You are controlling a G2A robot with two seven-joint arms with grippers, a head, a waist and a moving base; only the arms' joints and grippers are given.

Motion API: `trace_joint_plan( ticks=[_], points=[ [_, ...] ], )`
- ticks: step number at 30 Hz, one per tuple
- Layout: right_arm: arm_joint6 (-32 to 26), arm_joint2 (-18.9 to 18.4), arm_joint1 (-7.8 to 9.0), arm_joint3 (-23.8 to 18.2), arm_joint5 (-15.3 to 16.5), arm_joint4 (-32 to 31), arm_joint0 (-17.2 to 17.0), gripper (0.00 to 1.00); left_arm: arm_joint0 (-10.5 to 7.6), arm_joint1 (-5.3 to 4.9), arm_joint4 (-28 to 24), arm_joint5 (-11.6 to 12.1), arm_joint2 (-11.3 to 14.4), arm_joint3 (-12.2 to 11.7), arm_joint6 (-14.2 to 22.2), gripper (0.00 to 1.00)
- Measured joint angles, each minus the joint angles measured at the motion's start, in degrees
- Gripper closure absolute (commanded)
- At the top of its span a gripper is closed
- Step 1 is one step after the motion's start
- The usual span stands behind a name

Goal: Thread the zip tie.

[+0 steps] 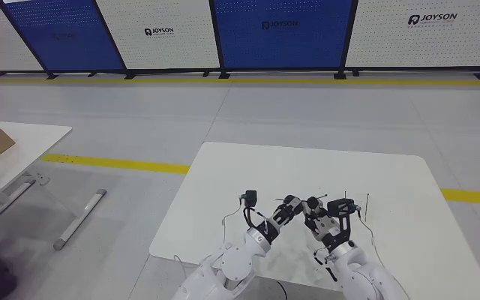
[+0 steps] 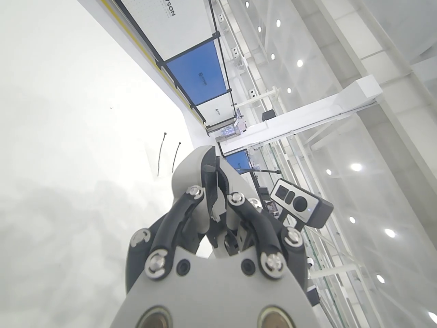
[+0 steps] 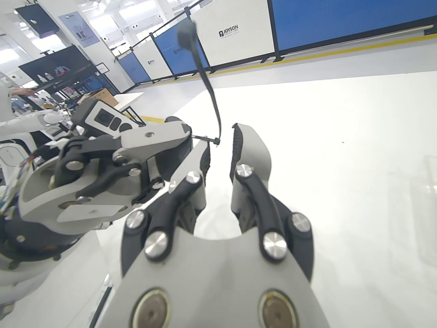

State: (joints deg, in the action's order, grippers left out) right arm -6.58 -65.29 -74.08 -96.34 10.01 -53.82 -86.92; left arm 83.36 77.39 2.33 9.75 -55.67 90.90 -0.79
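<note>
The zip tie (image 3: 212,100) is held above the worktop (image 3: 341,121), one end being gripped in the clenched left claw (image 3: 188,135), with a second tie's strap curving upward from its head. The right claw (image 3: 221,137) is spread, its fingers on either side of the strap. Two spare ties (image 2: 160,153) are laid on the worktop.

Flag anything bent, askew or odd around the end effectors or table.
One thing: a second zip tie meets the held one's head just past the shut left end effector, its strap curving upward instead of running straight. The open right end effector brackets the meeting point. Two spare zip ties lie roughly parallel on the table.
</note>
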Motion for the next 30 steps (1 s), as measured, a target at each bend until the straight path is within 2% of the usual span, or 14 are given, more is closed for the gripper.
trace_joint_plan(
  ticks=[2, 3, 4, 5, 16, 30],
  points=[
    [0.0, -0.05, 0.01, 0.0, 0.14, 0.15, -0.03, 0.8, -0.05, 0.01, 0.07, -0.04, 0.09, -0.07, 0.07, 1.0],
    [0.0, -0.08, 0.02, -0.01, 0.22, 0.22, -0.07, 0.85, -0.07, 0.01, 0.11, -0.05, 0.14, -0.11, 0.1, 1.0],
    [0.01, -0.11, 0.03, -0.02, 0.27, 0.26, -0.11, 0.96, -0.09, 0.01, 0.13, -0.05, 0.18, -0.15, 0.11, 1.0],
    [0.03, -0.14, 0.04, -0.04, 0.32, 0.31, -0.14, 1.0, -0.11, 0.02, 0.14, -0.06, 0.21, -0.18, 0.11, 1.0],
    [-0.42, -0.27, 0.17, 0.08, 0.75, 0.1, -0.26, 1.0, -0.14, 0.03, 0.46, 0.1, 0.34, -0.08, -0.54, 1.0],
    [-1.94, 0.18, 0.26, 0.52, 0.37, -0.95, 0.08, 1.0, 0.69, -0.18, 0.6, 1.51, -0.33, 1.44, -0.99, 1.0]
  ],
)
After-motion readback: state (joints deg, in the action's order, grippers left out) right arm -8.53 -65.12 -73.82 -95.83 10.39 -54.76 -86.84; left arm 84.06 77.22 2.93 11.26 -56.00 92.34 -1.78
